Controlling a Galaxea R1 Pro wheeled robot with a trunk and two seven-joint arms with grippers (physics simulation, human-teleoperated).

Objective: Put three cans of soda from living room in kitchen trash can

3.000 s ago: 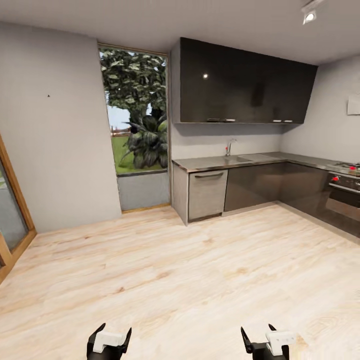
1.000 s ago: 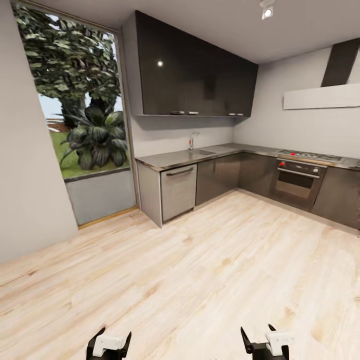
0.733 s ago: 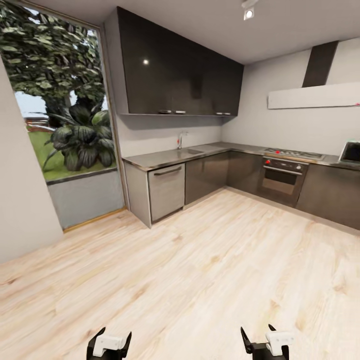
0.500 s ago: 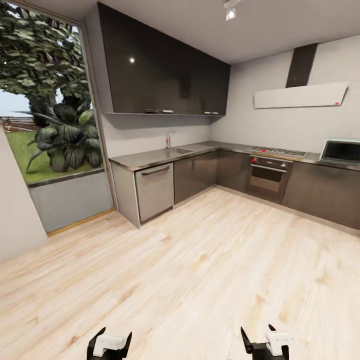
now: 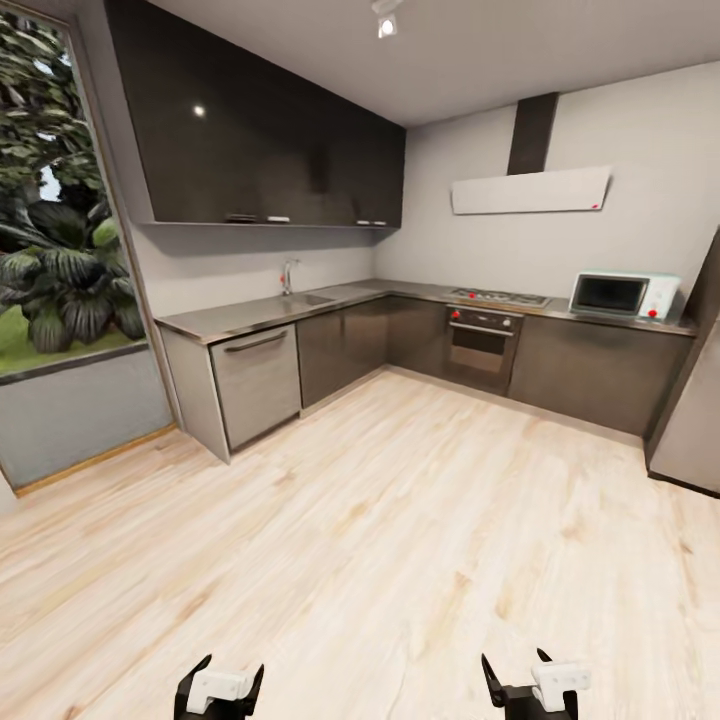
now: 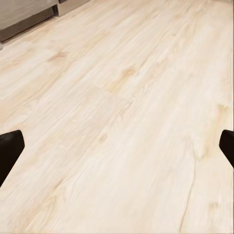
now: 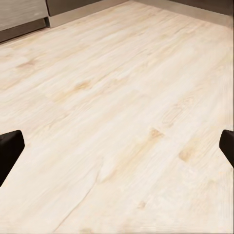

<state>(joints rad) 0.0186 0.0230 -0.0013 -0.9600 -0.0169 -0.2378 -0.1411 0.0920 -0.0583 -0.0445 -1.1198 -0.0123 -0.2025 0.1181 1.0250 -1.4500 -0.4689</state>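
Facing kitchen [image 5: 330, 300]: one oven [image 5: 482, 347], one microwave [image 5: 622, 295], one tap [image 5: 287, 276].

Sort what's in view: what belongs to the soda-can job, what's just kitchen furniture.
Job:
the kitchen, by its steel countertop
left gripper, open, nothing held
right gripper, open, nothing held

Just there:
sink tap
oven
microwave
upper cabinets
range hood
window
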